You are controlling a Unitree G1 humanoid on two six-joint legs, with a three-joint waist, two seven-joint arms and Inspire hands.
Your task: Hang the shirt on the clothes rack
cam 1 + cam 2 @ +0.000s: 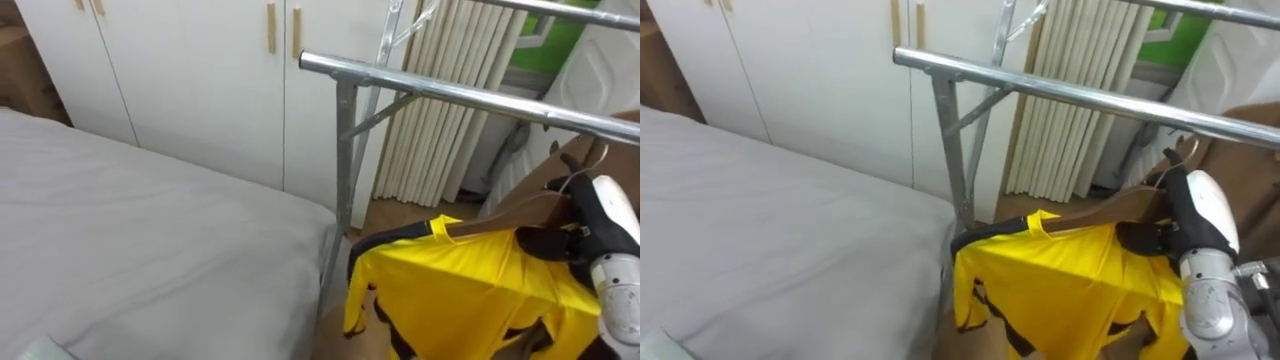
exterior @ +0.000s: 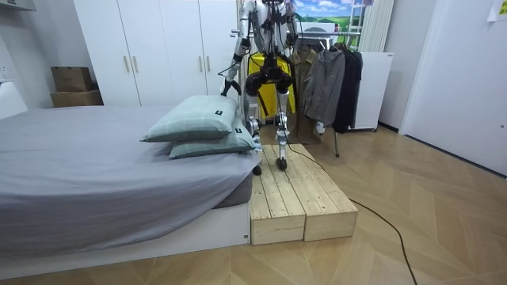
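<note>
- Right hand [image 1: 592, 232]: fingers clenched round the neck of a wooden hanger [image 1: 528, 206]. It sits at the lower right of the eye views.
- Yellow shirt [image 1: 455, 290] is draped on that hanger and hangs free, with its collar towards the bed [image 1: 150, 240]. It touches nothing else that I can see.
- Left hand [image 2: 226, 89]: low at the robot's side in the room view, near the pillows [image 2: 198, 127]. Fingers are open.
- Stance: on the wooden platform [image 2: 293, 198], between the bed and the rack, facing the rack.
- Key relation: the rail [image 1: 450, 92] runs above and just beyond the hand, slanting from its left end at the post [image 1: 345, 150] off to the right edge of the view. The hanger's long axis lies roughly along the rail.
- Hook [image 1: 588, 163] rises from the fist, close under the rail and not yet over it.
- Judgement: the next move is up and over with the right hand, which is the only hand near the rail.
- Room: the rail is bare from its left end to above the hand. A second rail runs alongside it, farther back, and the space above is open.
- Hanging garments [image 2: 329, 79] fill the rack's far right.
- Risk: the shirt hem could snag the bed corner or the post if the hanger swings left.
</note>
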